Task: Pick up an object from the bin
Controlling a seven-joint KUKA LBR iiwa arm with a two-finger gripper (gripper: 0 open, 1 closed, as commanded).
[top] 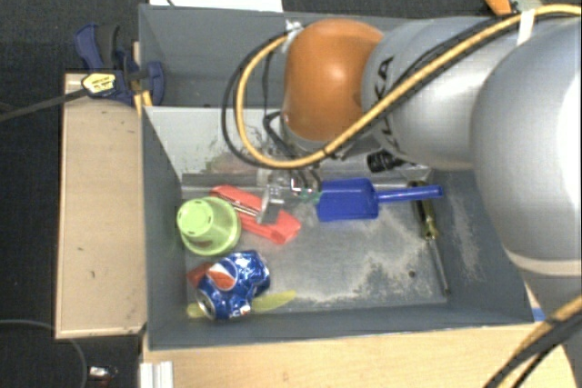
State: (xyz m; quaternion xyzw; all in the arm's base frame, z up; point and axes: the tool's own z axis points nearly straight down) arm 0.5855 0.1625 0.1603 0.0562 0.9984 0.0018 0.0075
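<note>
Jaws can't be called, spread or pinching, since the metal tip is small and partly under the wrist. Gripper [273, 198] is low in the left-middle of the bin [382, 273], its tip over the middle of a flat red-orange plastic piece [282, 227] that lies slanted on the floor. Can't tell if that piece is actually gripped or only touched. Green plastic cup [207, 224] sits just left of the red piece, round face toward the camera. Crushed blue soda can [232, 283] lies in front of the cup, near the bin's near-left corner, with a pale yellow-green strip [271, 299] poking out from under it. Blue scoop [350, 201] lies just right of the gripper, handle pointing right. Thin dark tool with a yellowish end [425, 221] lies near the right wall. Orange cover [332, 77] and yellow cable [238, 104] ride on the arm's wrist above the gripper
</note>
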